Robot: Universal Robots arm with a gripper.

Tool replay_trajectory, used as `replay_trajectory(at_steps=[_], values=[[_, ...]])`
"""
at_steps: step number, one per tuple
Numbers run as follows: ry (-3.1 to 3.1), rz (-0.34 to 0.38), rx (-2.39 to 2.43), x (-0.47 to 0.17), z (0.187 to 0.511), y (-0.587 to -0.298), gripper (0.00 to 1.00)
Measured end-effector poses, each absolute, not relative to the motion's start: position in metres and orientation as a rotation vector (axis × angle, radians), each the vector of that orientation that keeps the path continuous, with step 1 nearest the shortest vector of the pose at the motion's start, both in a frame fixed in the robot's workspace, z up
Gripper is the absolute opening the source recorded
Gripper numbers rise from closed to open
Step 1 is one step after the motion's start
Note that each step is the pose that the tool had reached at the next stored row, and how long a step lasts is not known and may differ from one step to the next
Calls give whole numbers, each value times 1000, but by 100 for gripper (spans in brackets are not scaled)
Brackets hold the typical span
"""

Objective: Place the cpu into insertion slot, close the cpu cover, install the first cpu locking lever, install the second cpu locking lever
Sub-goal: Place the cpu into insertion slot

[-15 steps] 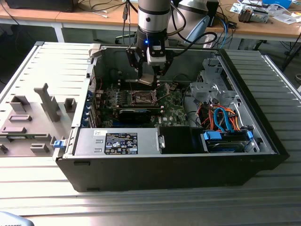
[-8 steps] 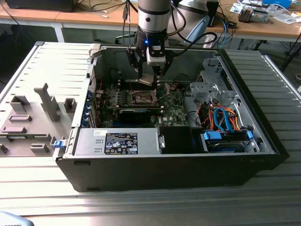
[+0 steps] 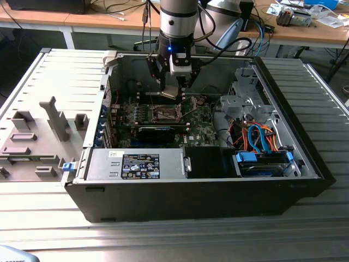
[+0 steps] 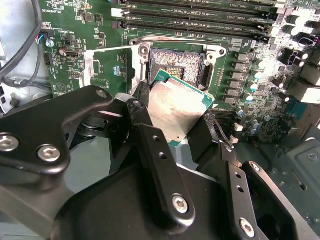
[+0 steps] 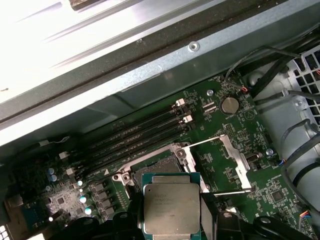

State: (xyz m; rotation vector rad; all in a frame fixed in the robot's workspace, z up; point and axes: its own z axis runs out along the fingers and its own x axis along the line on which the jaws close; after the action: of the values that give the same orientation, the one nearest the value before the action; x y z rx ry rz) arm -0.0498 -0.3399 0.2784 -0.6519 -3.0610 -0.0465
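Note:
My gripper point(image 3: 170, 87) hangs inside the open computer case, shut on the cpu point(image 3: 169, 91), a flat square chip with a silvery top and green edge. In both wrist views the cpu point(image 4: 175, 112) point(image 5: 171, 207) sits tilted between the black fingers point(image 4: 150, 145), just above and short of the insertion slot point(image 4: 175, 65) point(image 5: 160, 165). The slot point(image 3: 163, 113) is bare, its dark pin field showing. The cpu cover point(image 5: 233, 152) point(image 4: 90, 67) is swung open beside the slot. Thin wire levers stand free along the cover.
Long black memory slots point(image 4: 200, 20) point(image 5: 135, 135) run just beyond the socket. A black card point(image 3: 155, 131) lies in front of it, with the power supply point(image 3: 136, 164) nearer. Drive cage and blue-orange cables point(image 3: 262, 142) fill the exterior view's right. The case wall point(image 5: 150, 65) is close.

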Motion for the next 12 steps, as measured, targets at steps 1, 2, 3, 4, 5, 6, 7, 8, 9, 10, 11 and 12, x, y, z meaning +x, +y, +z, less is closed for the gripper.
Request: replay_trajectory(at_steps=[1,2,3,4,5,6,7,8,9,10,11,12], values=[[-3061,-47,-653,-50,278,-340,55],[-3060,-47,-655,-50,278,-340,55],[-3060,-47,-658,-50,278,-340,55],[-3059,-46,-660,-50,278,-340,55],[-3059,-47,-662,-50,278,-340,55],[-3058,-47,-665,-50,278,-340,55],[-3058,-47,-666,-50,278,-340,55],[-3058,-47,-667,-50,278,-340,55],[-3057,-47,-670,-50,278,-340,55],[-3057,-47,-673,-50,278,-340,55],[-3056,-47,-675,-50,278,-340,55],[-3056,-47,-677,-50,278,-340,55]])
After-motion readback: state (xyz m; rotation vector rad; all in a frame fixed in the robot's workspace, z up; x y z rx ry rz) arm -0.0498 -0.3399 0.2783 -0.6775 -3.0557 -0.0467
